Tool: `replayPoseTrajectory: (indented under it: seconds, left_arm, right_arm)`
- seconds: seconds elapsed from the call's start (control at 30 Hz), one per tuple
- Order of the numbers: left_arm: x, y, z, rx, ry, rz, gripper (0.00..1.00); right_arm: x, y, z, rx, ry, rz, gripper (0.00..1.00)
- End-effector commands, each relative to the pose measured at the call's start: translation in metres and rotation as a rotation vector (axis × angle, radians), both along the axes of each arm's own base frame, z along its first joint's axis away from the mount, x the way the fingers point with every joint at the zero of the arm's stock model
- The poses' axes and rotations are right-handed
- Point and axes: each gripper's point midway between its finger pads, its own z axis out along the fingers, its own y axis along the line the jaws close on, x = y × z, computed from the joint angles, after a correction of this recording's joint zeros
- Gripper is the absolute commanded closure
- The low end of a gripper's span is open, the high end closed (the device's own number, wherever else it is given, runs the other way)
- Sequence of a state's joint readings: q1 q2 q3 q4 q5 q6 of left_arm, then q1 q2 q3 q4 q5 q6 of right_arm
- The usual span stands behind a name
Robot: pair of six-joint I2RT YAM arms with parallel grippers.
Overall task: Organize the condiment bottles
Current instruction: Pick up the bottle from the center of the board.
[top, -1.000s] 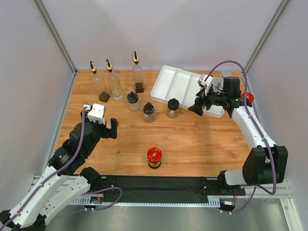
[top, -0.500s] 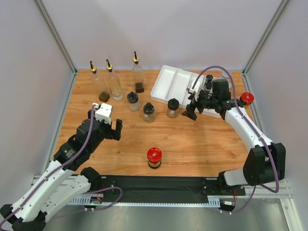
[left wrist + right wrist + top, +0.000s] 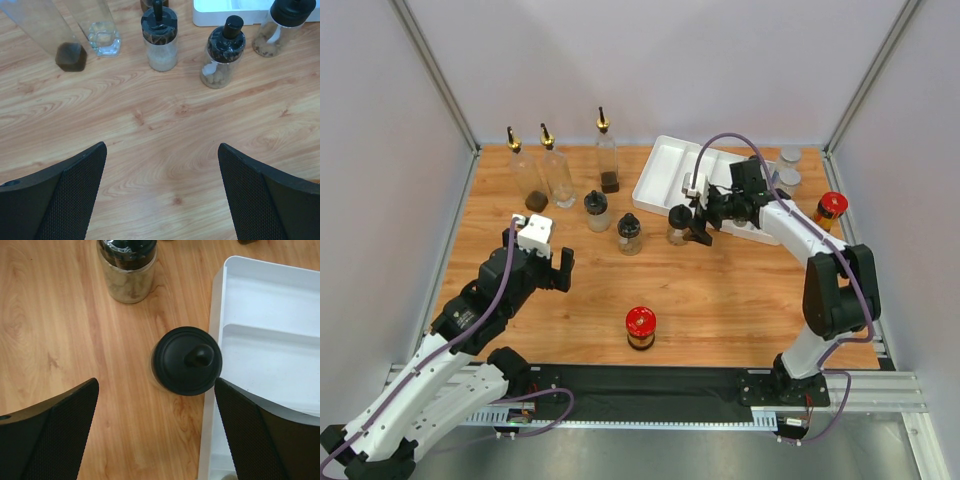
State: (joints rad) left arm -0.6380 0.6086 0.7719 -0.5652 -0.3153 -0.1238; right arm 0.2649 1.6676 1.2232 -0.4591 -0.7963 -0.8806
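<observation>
Front red-lidded jar stands alone at lower centre of the counter, upright, well apart from everything else. Left gripper sits left of centre in the top view, jaws wide, nothing between them, only bare wood under them in the left wrist view. Next back, a loose row of three jars, all upright. These are the left black-capped jar, the middle black-capped jar and the right black-capped jar. The left one has pale contents and the other two have brownish bits. Right gripper is right at the right black-capped jar, jaws wide. In the right wrist view the jar's cap shows between the jaws, closer to the right-hand one, no contact visible, and height above the cap can't be told. That jar is just beside the near-left edge of the white divided tray, which lies angled at upper centre-right with a jar partly visible in its right part. Right red-lidded jar stands near the tray's right end, at the right edge of the counter. Far back left are the left tall bottle with a dark base, the middle tall bottle, clear, and the right tall bottle with a dark base. All three are upright with spouts up. Two silver-lidded shakers stand at upper right behind the tray, close together.
</observation>
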Motion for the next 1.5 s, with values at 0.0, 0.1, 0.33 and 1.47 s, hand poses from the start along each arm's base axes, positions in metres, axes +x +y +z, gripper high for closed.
replayPoseTrajectory:
  seconds: [0.0, 0.1, 0.33, 1.47]
  left_arm:
    - [0.0, -0.001, 0.01, -0.007, -0.028, -0.014, 0.0]
    - [0.0, -0.001, 0.01, -0.006, -0.028, -0.016, 0.0]
    - [-0.001, -0.002, 0.011, -0.011, -0.029, -0.025, 0.0]
    - [-0.002, 0.0, 0.016, -0.022, -0.045, -0.02, 0.0]
  right_arm:
    - [0.021, 0.009, 0.015, 0.011, -0.111, 0.066, 0.0]
    - [0.028, 0.012, 0.012, 0.022, -0.116, 0.072, 0.0]
    - [0.045, 0.018, 0.001, 0.014, -0.102, 0.055, 0.0]
    - [0.032, 0.023, 0.066, 0.075, 0.037, -0.159, 0.94]
